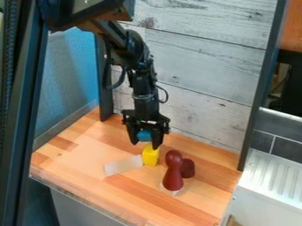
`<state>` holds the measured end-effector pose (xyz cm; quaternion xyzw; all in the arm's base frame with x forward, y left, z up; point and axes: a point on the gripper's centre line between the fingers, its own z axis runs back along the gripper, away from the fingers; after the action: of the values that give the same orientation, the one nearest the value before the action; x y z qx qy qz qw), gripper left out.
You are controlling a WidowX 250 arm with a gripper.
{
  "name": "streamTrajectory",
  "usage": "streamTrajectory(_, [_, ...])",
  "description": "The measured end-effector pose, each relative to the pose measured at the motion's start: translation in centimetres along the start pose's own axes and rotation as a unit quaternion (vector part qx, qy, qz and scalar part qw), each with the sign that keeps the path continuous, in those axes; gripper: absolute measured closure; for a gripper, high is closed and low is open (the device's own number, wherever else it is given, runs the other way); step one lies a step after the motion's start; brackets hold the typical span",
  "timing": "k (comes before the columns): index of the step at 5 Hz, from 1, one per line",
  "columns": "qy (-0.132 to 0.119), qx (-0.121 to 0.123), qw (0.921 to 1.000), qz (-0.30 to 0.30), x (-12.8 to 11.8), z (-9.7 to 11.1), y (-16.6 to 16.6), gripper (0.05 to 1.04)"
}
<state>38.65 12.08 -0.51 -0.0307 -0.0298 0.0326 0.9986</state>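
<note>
Black post up close, at left. Got blue block pinched in tool, open just block-wide. Looks lifted, near yellow block: prob grabbed OK, not yet set down afaict.

Has pale planks behind the claw, a blue wall to one side, a ribbed white surface to the other, striped wooden tabletop below.

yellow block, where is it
In the camera view, the yellow block is on the wooden surface, just below the jaws, between the pale slab on the left and the dark red piece on the right.
</note>
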Motion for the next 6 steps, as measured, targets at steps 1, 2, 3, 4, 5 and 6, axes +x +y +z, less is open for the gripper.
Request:
streamTrajectory(1, [0.023,0.017,0.9995,0.011,-0.4,0.5,0.6,0.339])
streamTrajectory(2, [0.068,0.048,0.9958,0.039,-0.3,0.4,1.5,0.338])
streamTrajectory(3, [0.13,0.061,0.9884,0.05,-0.2,-0.1,1.3,0.339])
streamTrajectory(4, [0.14,0.063,0.987,0.048,-0.2,-0.1,1.2,0.338])
streamTrajectory(5, [0.142,0.06,0.987,0.045,-0.4,-0.4,0.8,0.339])
streamTrajectory(6, [0.151,0.055,0.9863,0.037,-0.9,-1.1,0.1,0.339])
